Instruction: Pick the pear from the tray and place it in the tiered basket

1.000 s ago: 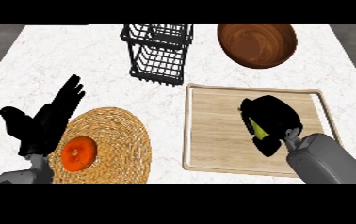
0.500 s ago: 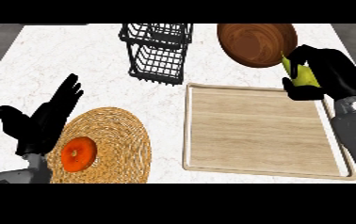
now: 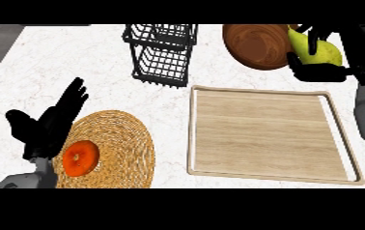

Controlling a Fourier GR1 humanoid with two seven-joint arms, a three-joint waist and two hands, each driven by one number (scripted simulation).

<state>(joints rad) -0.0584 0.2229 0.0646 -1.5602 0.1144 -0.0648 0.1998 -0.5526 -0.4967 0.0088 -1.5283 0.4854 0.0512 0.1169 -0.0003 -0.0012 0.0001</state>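
Since the earlier frame, the right hand [image 3: 317, 69] has shifted slightly, fingers curled round the pear [image 3: 314, 50] at the right edge of the wooden bowl [image 3: 257, 45]. Transport step: next, carry left to the tiered basket [image 3: 162, 50]. Left hand [image 3: 46, 125] rests open.

Light even, bright, diffuse; no single source evident. White marble counter [image 3: 85, 55] near washed out, veining faint. No hard cast shadows; only soft dark edge under wooden tray [image 3: 267, 132] rim toward 6 o'clock. Black hands read as flat silhouettes, little surface detail: left hand [image 3: 46, 127] at 8 o'clock, right hand [image 3: 317, 69] at 2 o'clock. No glare on wooden bowl [image 3: 257, 45]. Whole view soft, edges slightly jagged. Wire basket [image 3: 162, 52] bars blurry, merging at 12 o'clock.
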